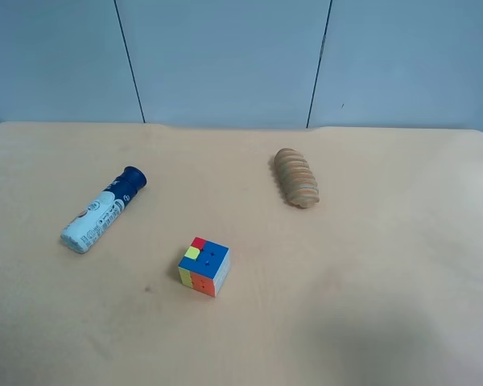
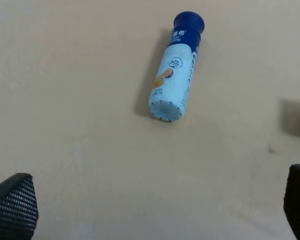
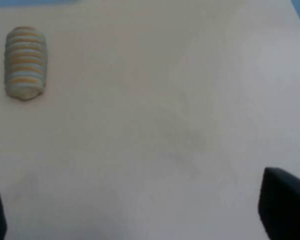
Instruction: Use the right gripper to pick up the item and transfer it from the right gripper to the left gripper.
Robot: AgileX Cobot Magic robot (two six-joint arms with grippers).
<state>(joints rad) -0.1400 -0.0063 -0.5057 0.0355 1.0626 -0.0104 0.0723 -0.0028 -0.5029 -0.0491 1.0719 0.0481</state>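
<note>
The bottle (image 1: 103, 209) was slim and round, with a dark blue cap and top and a white bottom part with small print. It lay flat on the tan table (image 1: 370, 305), with the cap pointing toward the back wall and the white end toward the front. It was well apart from the puzzle cube (image 1: 204, 266) and the ribbed wooden piece (image 1: 296, 177). The left gripper (image 2: 155, 210) and the right gripper (image 3: 140, 215) were both spread wide and held nothing.
</note>
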